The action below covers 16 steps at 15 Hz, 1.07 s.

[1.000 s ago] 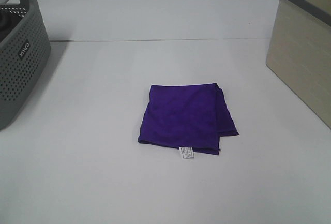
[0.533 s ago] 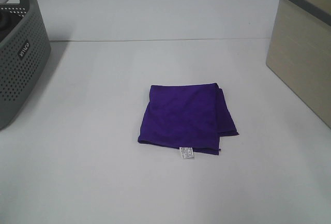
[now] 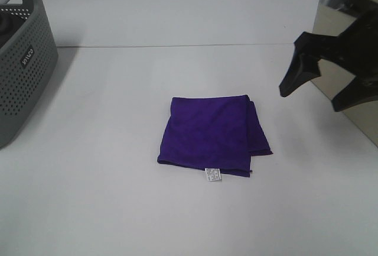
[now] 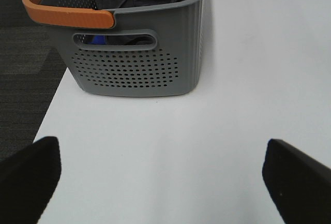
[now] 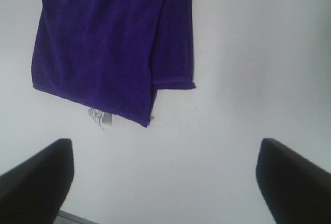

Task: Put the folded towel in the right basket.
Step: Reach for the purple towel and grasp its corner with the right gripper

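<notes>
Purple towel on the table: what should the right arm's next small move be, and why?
Probably lower the right tool leftward toward the right edge of the folded purple towel. The tool is open and empty, off to the towel's right in front of the beige basket, while the towel lies flat and ungrasped on the white table.

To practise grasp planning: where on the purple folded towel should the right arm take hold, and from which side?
Probably the doubled right-hand strip of the towel, from above with open jaws astride that edge. The towel lies flat, so a top-down pinch suits, and that strip gathers overlapping layers nearest the right gripper.
</notes>
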Tool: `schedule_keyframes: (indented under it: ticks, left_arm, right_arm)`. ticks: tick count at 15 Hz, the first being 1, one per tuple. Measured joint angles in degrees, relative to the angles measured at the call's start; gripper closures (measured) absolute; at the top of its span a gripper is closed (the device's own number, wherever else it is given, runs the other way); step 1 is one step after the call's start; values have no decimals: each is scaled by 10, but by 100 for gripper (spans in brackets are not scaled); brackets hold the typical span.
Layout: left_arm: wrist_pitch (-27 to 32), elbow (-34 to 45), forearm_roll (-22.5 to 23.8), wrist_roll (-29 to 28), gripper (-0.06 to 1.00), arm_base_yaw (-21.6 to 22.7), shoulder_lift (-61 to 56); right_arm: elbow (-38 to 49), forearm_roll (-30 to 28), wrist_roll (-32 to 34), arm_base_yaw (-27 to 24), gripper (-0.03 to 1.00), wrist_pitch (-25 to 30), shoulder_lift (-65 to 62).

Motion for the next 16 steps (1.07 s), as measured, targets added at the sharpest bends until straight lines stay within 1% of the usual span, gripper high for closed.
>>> schedule_keyframes:
  ticks: [2, 3, 5, 6, 11, 16]
  left_arm:
    - [0, 0, 0, 0, -5, 0, 0]
    - [0, 0, 0, 0, -5, 0, 0]
    - [0, 0, 0, 0, -5, 0, 0]
    - [0, 0, 0, 0, -5, 0, 0]
    - [0, 0, 0, 0, -5, 0, 0]
    - [0, 0, 0, 0, -5, 0, 0]
  right_arm:
    - [-50, 52, -45, 0, 5, -1, 99]
    - [-73, 65, -56, 0, 5, -8, 135]
    - [-119, 73, -60, 0, 5, -35, 222]
    - [-124, 74, -60, 0, 5, -42, 244]
    - [-147, 74, -63, 0, 5, -72, 289]
    - [-155, 84, -64, 0, 8, -73, 299]
